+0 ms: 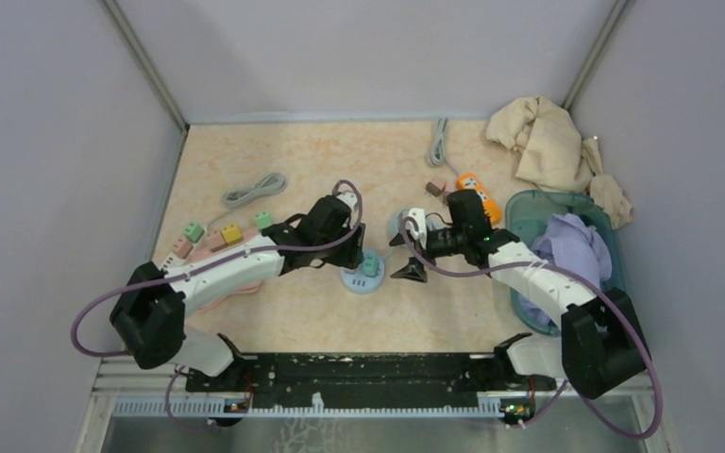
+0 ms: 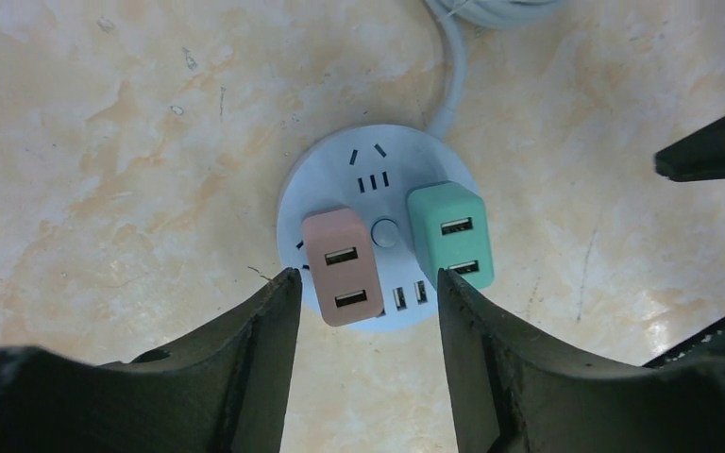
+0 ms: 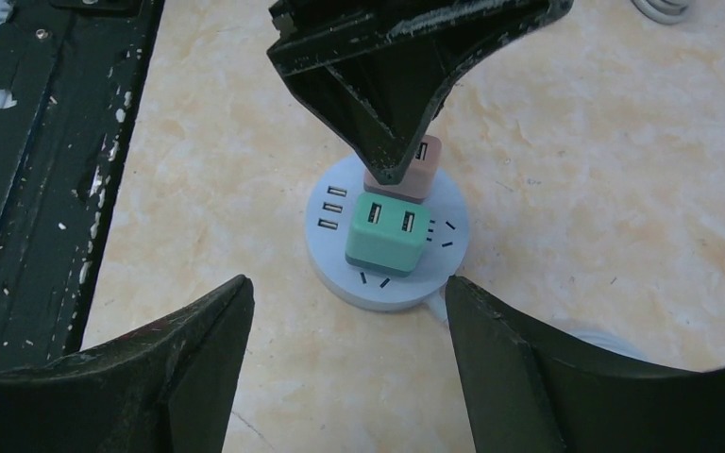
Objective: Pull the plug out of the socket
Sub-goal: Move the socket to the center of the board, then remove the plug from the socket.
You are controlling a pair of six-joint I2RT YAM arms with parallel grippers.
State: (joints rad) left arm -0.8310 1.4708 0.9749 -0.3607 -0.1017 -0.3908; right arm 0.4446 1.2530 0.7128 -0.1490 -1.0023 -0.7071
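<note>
Pink plug (image 2: 342, 267), green plug (image 2: 450, 234): two; socket (image 2: 340, 165) one.

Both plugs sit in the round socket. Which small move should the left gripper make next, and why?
Probably lower the left gripper slightly and close on the pink plug. Its jaws stand open with that plug's near end between the fingertips, nothing gripped. The green plug sits close beside, so avoid catching it.

pink plug (image 3: 421, 176) half hidden, cable (image 2: 454, 66) cropped

Pale lilac walls (image 1: 57, 142) around a beige marbled tabletop (image 1: 340, 160), black rail (image 1: 387, 365) along the near edge.
</note>
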